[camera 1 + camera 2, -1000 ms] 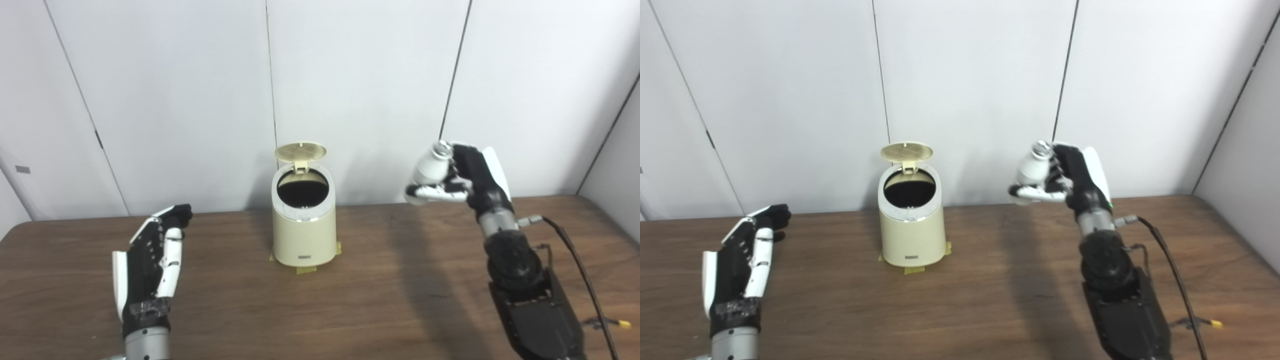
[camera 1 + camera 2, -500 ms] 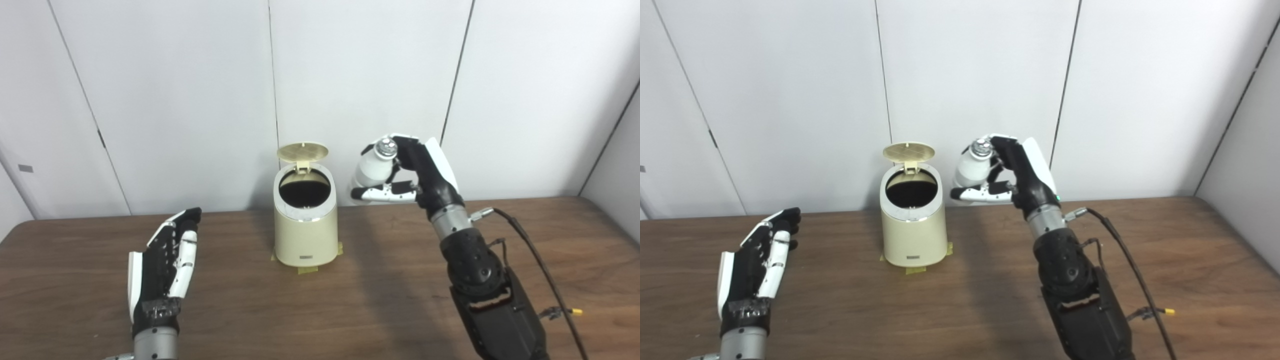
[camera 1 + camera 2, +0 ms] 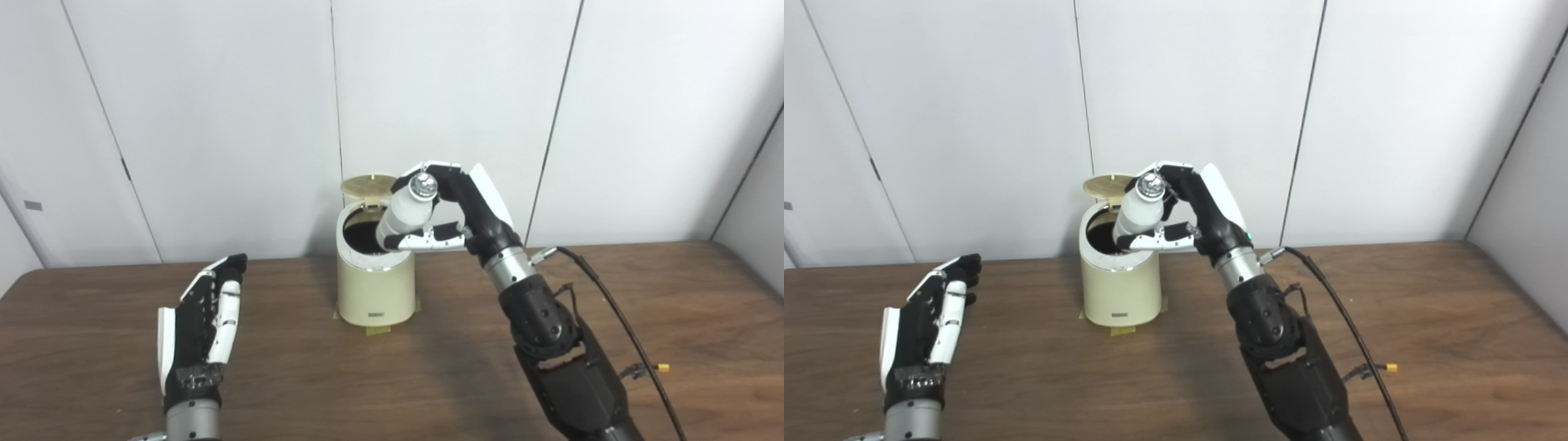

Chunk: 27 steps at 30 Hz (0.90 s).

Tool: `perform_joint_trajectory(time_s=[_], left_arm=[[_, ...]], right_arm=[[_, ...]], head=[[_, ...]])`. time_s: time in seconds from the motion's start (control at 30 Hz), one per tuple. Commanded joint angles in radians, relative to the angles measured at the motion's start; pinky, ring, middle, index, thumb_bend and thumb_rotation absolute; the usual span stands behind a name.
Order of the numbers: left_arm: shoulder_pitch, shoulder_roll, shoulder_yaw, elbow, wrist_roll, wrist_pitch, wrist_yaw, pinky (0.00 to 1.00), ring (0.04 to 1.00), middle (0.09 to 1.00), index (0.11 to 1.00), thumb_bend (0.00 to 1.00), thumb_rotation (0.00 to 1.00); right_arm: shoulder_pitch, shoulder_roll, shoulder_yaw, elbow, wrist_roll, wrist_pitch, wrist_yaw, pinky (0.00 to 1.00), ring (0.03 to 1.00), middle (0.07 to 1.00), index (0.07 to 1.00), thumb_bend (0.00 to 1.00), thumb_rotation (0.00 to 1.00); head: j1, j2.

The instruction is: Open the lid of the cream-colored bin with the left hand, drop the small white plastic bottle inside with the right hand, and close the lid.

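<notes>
Right hand (image 3: 456,208) grips the small white bottle (image 3: 405,211), tilted over the mouth of the cream bin (image 3: 375,288) near the counter's (image 3: 612,294) back edge. Lid (image 3: 369,184) stands open (first step done); release and closing remain. Left hand (image 3: 199,318) waits open.

One bin (image 3: 375,293), one bottle (image 3: 405,211), two hands: left (image 3: 199,324), right (image 3: 465,208).

left hand (image 3: 199,315) flat, fingers together, idle; right hand (image 3: 456,211) raised, clenched.
</notes>
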<state>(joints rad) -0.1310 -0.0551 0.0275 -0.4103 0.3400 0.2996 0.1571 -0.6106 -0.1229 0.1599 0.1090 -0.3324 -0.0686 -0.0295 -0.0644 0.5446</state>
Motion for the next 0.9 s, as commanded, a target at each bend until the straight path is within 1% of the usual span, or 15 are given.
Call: perform_joint_trajectory(time_s=[0.0,0.07,0.1,0.17,0.27,0.33,0.4,0.53,0.57,0.63,0.77,0.87], left_arm=[[-0.042,-0.012,-0.005,-0.046,0.008,-0.015,0.011,0.73,0.789,0.772,0.766,0.34,0.82],[-0.042,-0.015,-0.003,-0.049,0.007,-0.015,0.009,0.73,0.791,0.774,0.769,0.34,0.82],[-0.042,-0.016,-0.003,-0.05,0.009,-0.013,0.009,0.71,0.791,0.773,0.768,0.34,0.82],[-0.042,-0.018,-0.003,-0.052,0.014,-0.007,0.008,0.71,0.792,0.773,0.768,0.35,0.82],[-0.042,-0.024,-0.003,-0.054,0.014,-0.005,0.008,0.72,0.795,0.774,0.766,0.35,0.82],[-0.042,-0.025,-0.003,-0.054,0.015,-0.007,0.008,0.71,0.793,0.774,0.766,0.36,0.82],[-0.041,-0.025,-0.004,-0.055,0.013,-0.013,0.007,0.71,0.791,0.773,0.768,0.35,0.82],[-0.04,-0.023,-0.006,-0.053,0.014,-0.026,0.008,0.74,0.79,0.772,0.769,0.34,0.82],[-0.04,-0.023,-0.005,-0.053,0.013,-0.023,0.008,0.74,0.789,0.77,0.768,0.34,0.82],[-0.04,-0.024,-0.006,-0.054,0.014,-0.021,0.008,0.7,0.79,0.771,0.767,0.35,0.82],[-0.04,-0.025,-0.007,-0.054,0.012,-0.025,0.007,0.73,0.792,0.771,0.769,0.34,0.83],[-0.04,-0.028,-0.008,-0.057,0.014,-0.019,0.008,0.72,0.791,0.769,0.767,0.35,0.82]], right_arm=[[-0.072,0.009,-0.004,0.011,0.004,-0.077,-0.018,0.34,0.417,0.482,0.521,0.52,0.0],[-0.084,0.014,-0.002,0.046,-0.012,-0.105,-0.03,0.34,0.417,0.483,0.522,0.51,0.0],[-0.088,0.015,-0.003,0.056,-0.019,-0.113,-0.033,0.34,0.416,0.482,0.524,0.51,0.0],[-0.098,0.02,-0.004,0.077,-0.039,-0.12,-0.046,0.33,0.415,0.481,0.525,0.51,0.0],[-0.111,0.03,-0.004,0.1,-0.07,-0.116,-0.072,0.32,0.405,0.478,0.531,0.51,0.0],[-0.118,0.034,-0.002,0.114,-0.091,-0.116,-0.09,0.32,0.406,0.477,0.532,0.51,0.0],[-0.127,0.037,0.0,0.142,-0.111,-0.133,-0.112,0.31,0.402,0.477,0.534,0.51,0.0],[-0.143,0.041,0.007,0.207,-0.144,-0.197,-0.163,0.31,0.396,0.478,0.536,0.51,0.0],[-0.147,0.041,0.01,0.224,-0.153,-0.217,-0.18,0.31,0.398,0.478,0.536,0.51,0.0],[-0.157,0.04,0.016,0.262,-0.176,-0.261,-0.219,0.31,0.398,0.479,0.538,0.51,0.0],[-0.178,0.04,0.025,0.33,-0.218,-0.33,-0.294,0.32,0.404,0.482,0.531,0.51,0.0],[-0.191,0.04,0.031,0.366,-0.24,-0.366,-0.335,0.33,0.41,0.484,0.521,0.52,0.0]], head=[[0.0,0.0],[0.002,0.0],[0.002,0.0],[0.005,0.001],[0.006,0.001],[0.006,0.001],[0.007,0.0],[0.009,0.001],[0.008,0.0],[0.008,0.0],[0.01,0.0],[0.011,0.001]])
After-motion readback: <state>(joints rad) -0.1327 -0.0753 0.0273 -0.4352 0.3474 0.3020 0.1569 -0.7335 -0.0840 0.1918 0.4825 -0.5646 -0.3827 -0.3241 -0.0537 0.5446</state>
